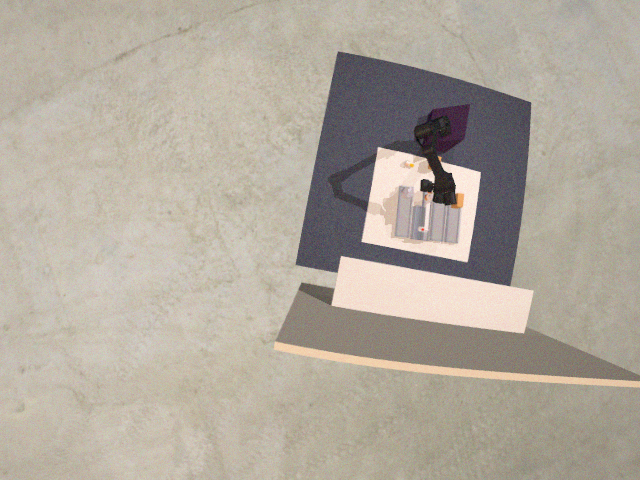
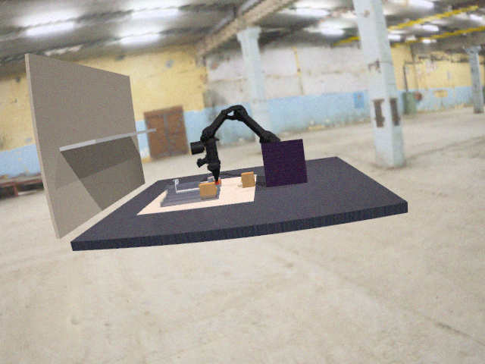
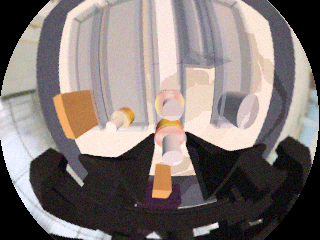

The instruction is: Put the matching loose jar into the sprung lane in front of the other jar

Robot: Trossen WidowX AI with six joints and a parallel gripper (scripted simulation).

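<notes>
My gripper (image 2: 217,181) (image 3: 170,135) is shut on a jar (image 3: 171,145) with a pink and orange body and a pale grey lid. The jar is upright, at the front end of the sprung lane. A like jar (image 3: 170,103) stands in that lane just behind it; the two look close together, but whether they touch cannot be told. A pale strip (image 3: 167,40) runs back along the lane behind it. The pusher plate and front stop are not clear. In the top view the arm hides the fingertips. How high the held jar's base is cannot be told.
An orange block (image 1: 459,200) (image 2: 207,190) (image 3: 77,114) stands at the rack's front corner; another (image 2: 248,179) (image 3: 161,181) stands nearer the arm's base. An orange jar with a small white lid (image 3: 123,118) and a wide grey jar (image 3: 239,110) stand at other lane fronts.
</notes>
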